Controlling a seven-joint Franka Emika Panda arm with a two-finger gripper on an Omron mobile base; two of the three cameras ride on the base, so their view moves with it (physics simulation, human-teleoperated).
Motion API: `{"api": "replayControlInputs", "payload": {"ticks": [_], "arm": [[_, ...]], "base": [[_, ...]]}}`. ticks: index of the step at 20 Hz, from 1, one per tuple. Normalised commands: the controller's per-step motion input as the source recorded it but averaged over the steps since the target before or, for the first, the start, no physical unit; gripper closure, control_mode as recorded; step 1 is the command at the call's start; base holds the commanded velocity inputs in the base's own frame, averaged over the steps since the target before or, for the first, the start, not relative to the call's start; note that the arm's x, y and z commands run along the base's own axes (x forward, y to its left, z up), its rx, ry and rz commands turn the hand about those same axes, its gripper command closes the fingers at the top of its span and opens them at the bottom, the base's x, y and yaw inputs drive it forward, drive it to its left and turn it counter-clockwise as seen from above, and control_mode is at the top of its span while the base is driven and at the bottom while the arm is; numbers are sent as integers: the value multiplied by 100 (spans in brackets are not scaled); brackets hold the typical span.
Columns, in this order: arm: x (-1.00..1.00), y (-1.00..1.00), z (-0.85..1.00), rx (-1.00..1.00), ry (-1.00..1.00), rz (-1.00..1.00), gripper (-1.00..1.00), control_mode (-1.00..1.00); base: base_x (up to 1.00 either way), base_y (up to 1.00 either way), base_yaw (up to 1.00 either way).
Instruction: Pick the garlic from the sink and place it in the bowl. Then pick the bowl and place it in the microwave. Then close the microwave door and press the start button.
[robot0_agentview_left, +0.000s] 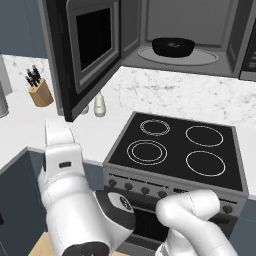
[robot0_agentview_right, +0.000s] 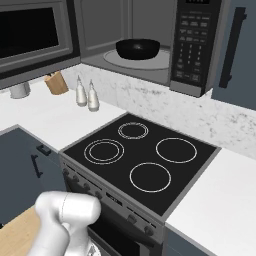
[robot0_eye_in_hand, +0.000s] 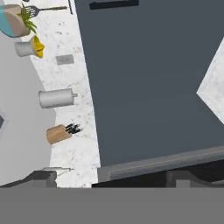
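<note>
The microwave (robot0_agentview_left: 227, 47) stands open, and the black bowl (robot0_agentview_left: 173, 46) (robot0_agentview_right: 138, 49) sits on its glass turntable. The microwave door (robot0_agentview_left: 90, 50) is swung out to the left. Its keypad strip (robot0_agentview_right: 192, 45) is on the right. My arm (robot0_agentview_left: 60, 150) rises to just below the door's lower outer corner. In the hand view my gripper (robot0_eye_in_hand: 113, 177) is open, fingertips (robot0_eye_in_hand: 41, 178) wide apart with nothing between them. What looks like the door's grey and black edge (robot0_eye_in_hand: 162, 164) lies just ahead of them. The garlic is hidden, and the sink is out of view.
A black four-ring cooktop (robot0_agentview_left: 175, 150) (robot0_agentview_right: 140, 155) lies below the microwave. Two shakers (robot0_agentview_right: 87, 94) and a knife block (robot0_agentview_left: 40, 90) (robot0_eye_in_hand: 59, 133) stand on the white counter (robot0_agentview_left: 20, 130). A metal canister (robot0_eye_in_hand: 54, 98) and potted plants (robot0_eye_in_hand: 19, 19) sit further along, under a dark upper cabinet (robot0_eye_in_hand: 148, 78).
</note>
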Motion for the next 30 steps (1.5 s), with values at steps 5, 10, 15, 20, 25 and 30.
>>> {"api": "replayControlInputs", "payload": {"ticks": [5, 10, 15, 20, 25, 30], "arm": [[52, 40, -27, 1, -1, -16, -100, -100], [73, 21, -27, 0, -1, -11, -100, -100], [88, 1, -13, 0, 0, -2, -100, -100], [68, 1, 0, 0, -1, -6, -100, -100], [61, 4, 0, 0, -6, -10, -100, -100], [65, 17, 0, 0, -4, -11, -100, -100]], "base": [[0, 0, 0], [0, 0, 0], [0, 0, 0], [0, 0, 0], [0, 0, 0], [0, 0, 0]]}}
